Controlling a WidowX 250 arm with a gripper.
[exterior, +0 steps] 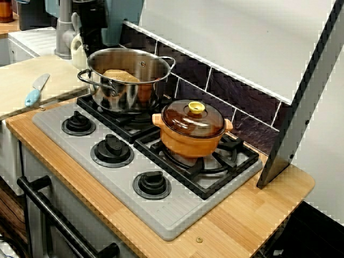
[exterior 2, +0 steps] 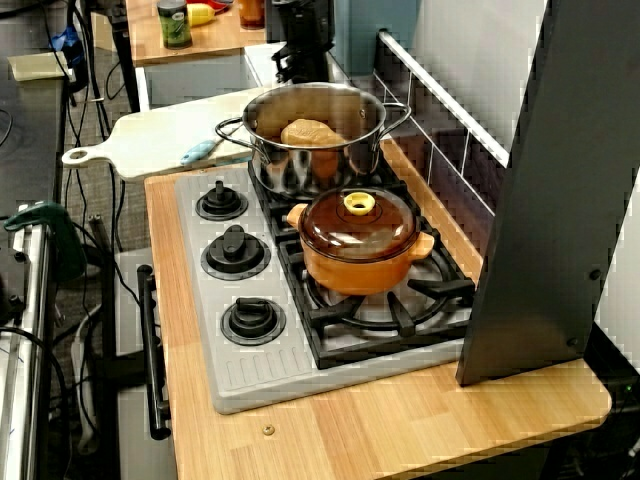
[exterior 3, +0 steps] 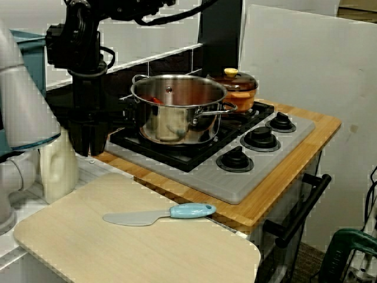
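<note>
A grey stove top [exterior: 70,145] is sitting on a wooden counter [exterior: 258,204], and the black pincer [exterior 3: 89,144] is hanging fingers-down just past its edge; I cannot tell whether the fingers are apart or together. A steel pot [exterior 3: 177,112] is standing just beside the pincer, untouched, and a white jug [exterior 3: 58,168] is sitting near its other side. An orange lidded pot [exterior: 191,131] is resting beyond the steel pot, well apart from the pincer.

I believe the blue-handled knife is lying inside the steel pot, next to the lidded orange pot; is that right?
Not quite: the blue-handled knife lies on the wooden cutting board, not inside the steel pot, as the view across the board shows. The lidded orange pot does stand beside it.
</note>
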